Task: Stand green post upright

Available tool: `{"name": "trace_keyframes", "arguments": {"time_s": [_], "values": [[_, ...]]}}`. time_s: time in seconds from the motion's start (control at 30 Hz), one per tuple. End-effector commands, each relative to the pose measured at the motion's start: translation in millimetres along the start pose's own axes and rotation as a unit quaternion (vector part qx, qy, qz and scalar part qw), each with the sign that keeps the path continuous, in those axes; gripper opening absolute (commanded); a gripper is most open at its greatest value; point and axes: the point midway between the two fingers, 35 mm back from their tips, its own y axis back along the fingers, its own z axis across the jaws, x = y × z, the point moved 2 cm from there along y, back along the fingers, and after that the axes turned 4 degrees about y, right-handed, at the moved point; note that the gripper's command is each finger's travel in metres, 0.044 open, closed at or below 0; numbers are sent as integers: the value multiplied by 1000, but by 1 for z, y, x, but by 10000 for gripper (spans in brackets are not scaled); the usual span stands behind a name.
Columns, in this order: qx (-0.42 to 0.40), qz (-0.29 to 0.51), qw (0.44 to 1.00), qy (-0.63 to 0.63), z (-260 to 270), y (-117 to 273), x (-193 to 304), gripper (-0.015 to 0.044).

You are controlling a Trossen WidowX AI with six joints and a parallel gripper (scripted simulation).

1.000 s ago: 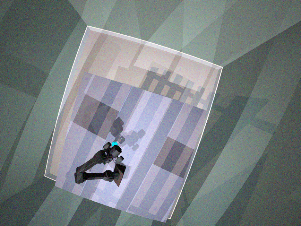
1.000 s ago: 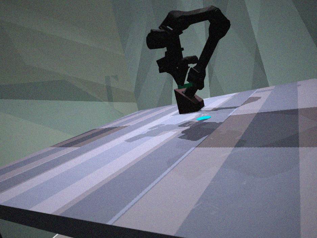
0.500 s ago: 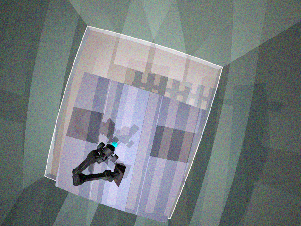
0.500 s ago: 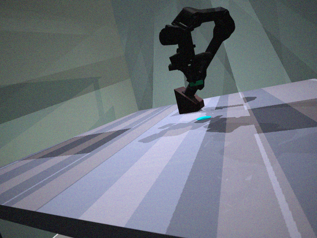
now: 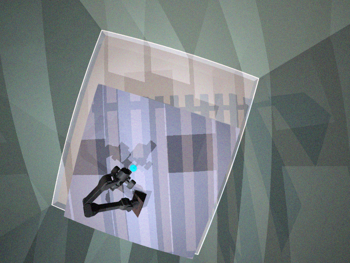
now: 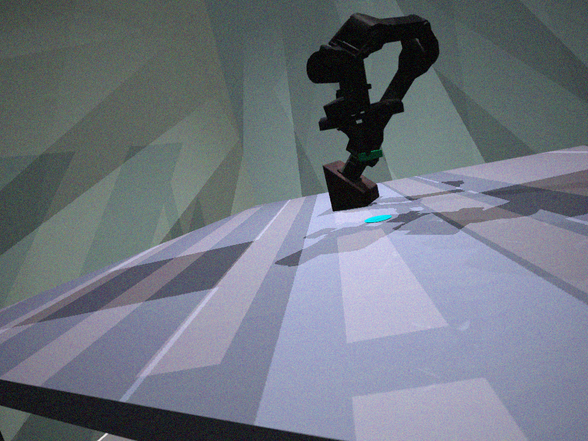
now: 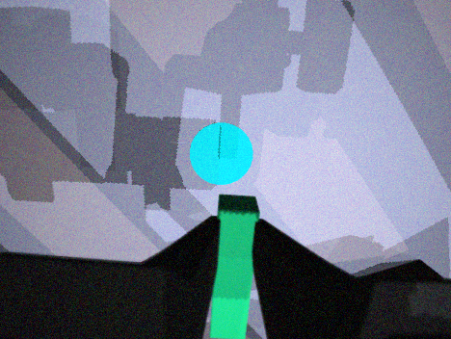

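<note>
The black parallel-jaw gripper (image 7: 234,231) was closed on the slim green square-section post (image 7: 233,270), which ran between the two dark fingers and stuck out past their tips, its darker end face turned outward, away from the gripper. In the wrist view the flat cyan circle (image 7: 221,153) lay on the grey and lilac patchwork table top (image 7: 337,159) just beyond the post's free end, in line with it but not covered by it. From the exterior view the post (image 6: 370,155) showed as a short green bar lying roughly level in the gripper (image 6: 364,150), held well above the table and above the cyan circle (image 6: 378,218). The dark brown wedge-shaped arm base (image 6: 350,188) stood just behind the circle.
</note>
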Motion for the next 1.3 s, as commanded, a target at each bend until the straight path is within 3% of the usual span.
{"name": "trace_keyframes", "arguments": {"time_s": [0.0, 1.27], "values": [[17, 2, 1000, 1, -2, -5, 3, 23], [135, -34, 990, 25, -9, -25, 18, 23]]}}
